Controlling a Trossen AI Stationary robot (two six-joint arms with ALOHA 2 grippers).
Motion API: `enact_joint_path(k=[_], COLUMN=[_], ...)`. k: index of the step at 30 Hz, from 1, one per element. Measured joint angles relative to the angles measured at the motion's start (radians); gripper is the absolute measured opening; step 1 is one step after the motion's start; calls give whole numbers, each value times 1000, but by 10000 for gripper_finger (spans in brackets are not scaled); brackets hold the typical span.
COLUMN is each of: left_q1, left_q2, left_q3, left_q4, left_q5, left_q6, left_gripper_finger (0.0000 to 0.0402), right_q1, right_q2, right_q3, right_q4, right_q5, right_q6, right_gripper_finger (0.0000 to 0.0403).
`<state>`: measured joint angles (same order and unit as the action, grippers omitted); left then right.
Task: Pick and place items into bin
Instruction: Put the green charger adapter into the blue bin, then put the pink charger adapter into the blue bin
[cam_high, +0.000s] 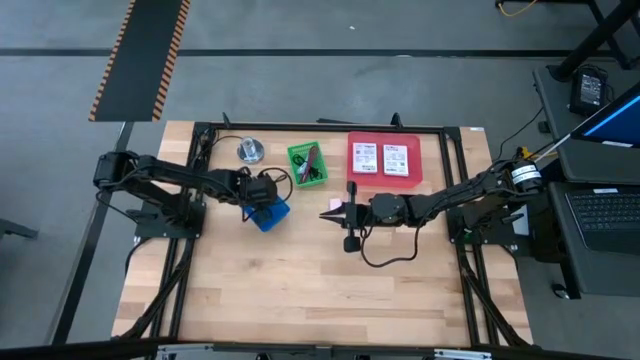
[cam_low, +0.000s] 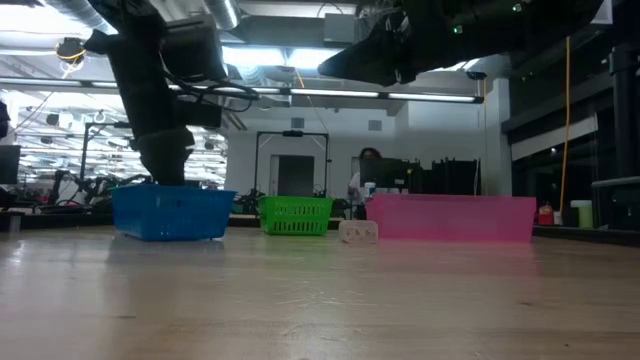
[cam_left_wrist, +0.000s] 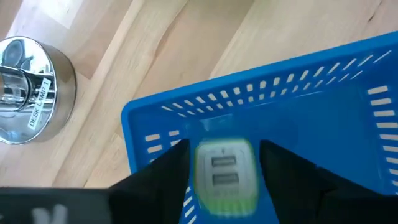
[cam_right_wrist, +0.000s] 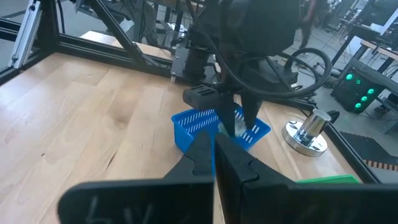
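**A:** Where is the left gripper seen?

**B:** It is lowered into the slotted blue plastic basket left of the table's centre. A small white-and-green charger block with two USB ports is clamped between its dark fingers — held just above the basket's floor.

**A:** And the right gripper?

**B:** It is held in the air over the middle of the light wooden table, just right of the blue basket, with its fingers pressed together and nothing between them. It is pointed towards the left arm.

**A:** What else is laid out?

**B:** A small green slotted basket is set at the far side, with thin dark red and pink pieces inside it. To its right a shallow pink rectangular tray is placed, and two white-labelled hard drives are laid flat in it side by side. A tiny pink cube is left on the bare wood, near the right gripper's tip. A round silver metal desk lamp is stood left of the green basket — apart from it, on the table.
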<state>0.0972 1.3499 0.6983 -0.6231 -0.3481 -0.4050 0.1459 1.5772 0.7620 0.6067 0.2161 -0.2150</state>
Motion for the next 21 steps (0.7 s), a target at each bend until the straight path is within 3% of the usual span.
enact_joint_path(k=[6, 21], left_q1=[4, -26], left_q2=[0, -14], left_q3=[0, 0], left_q4=[1, 97], left_q5=[1, 58], left_q6=[-1, 140], left_gripper_finger=[211, 184], right_q1=[0, 0], right_q2=[0, 0], right_q3=[0, 0], right_q4=[-6, -8], right_q5=[0, 1], right_q6=[0, 1], right_gripper_finger=[0, 0])
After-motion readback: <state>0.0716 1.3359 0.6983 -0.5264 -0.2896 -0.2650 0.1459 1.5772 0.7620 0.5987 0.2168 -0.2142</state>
